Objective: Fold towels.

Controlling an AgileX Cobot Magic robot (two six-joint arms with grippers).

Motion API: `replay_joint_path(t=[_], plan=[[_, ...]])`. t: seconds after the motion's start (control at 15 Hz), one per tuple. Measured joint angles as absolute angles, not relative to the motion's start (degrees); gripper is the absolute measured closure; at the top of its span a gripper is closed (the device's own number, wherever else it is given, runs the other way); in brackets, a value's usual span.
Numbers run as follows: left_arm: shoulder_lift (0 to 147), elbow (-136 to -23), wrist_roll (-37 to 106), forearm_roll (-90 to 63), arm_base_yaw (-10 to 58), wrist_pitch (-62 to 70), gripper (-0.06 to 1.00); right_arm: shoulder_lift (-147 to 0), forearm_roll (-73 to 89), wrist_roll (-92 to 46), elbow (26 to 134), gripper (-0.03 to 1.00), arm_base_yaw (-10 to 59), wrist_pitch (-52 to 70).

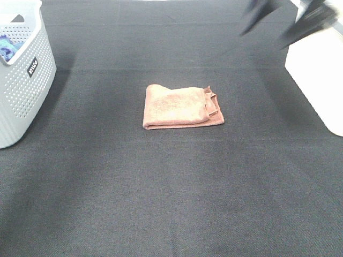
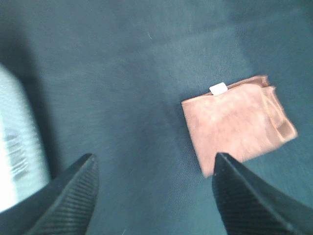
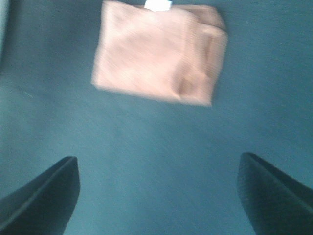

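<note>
Right claw gapes wide, left part open, both empty, above towel (image 1: pixel 179 107)

We see a towel (image 1: pixel 181 107) of soft, matt, napped cloth with a stitched hem and a smooth white tag (image 2: pixel 218 88). The table (image 1: pixel 171 203) is covered in dark, matt, finely woven fabric. The basket (image 1: pixel 24 80) is pale, perforated plastic with a slight sheen. The left fingers (image 2: pixel 68 196) are black, matt and finely ribbed.
</note>
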State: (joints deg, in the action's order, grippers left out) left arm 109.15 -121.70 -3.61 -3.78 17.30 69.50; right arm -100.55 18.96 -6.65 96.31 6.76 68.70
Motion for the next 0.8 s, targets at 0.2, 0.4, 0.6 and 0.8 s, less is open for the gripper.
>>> replay_joint_path(t=[0.2, 0.4, 0.6, 0.8], plan=[[94.7, -106.1, -3.6, -2.8, 17.3, 69.5, 0.30, -88.6, 12.1, -5.5, 92.2, 0.14, 6.8, 69.0], [76.0, -83.0, -3.8, -2.8, 17.3, 69.6, 0.30, -76.2, 9.9, -5.4, 81.3, 0.14, 6.8, 69.1], [64.6, -69.2, -3.8, -2.8, 17.3, 69.6, 0.30, -66.7, 9.7, -5.3, 71.7, 0.14, 6.8, 69.2], [44.1, -51.3, -3.7, -2.9, 17.3, 69.7, 0.30, -50.2, 9.5, -5.3, 52.8, 0.14, 6.8, 69.3]])
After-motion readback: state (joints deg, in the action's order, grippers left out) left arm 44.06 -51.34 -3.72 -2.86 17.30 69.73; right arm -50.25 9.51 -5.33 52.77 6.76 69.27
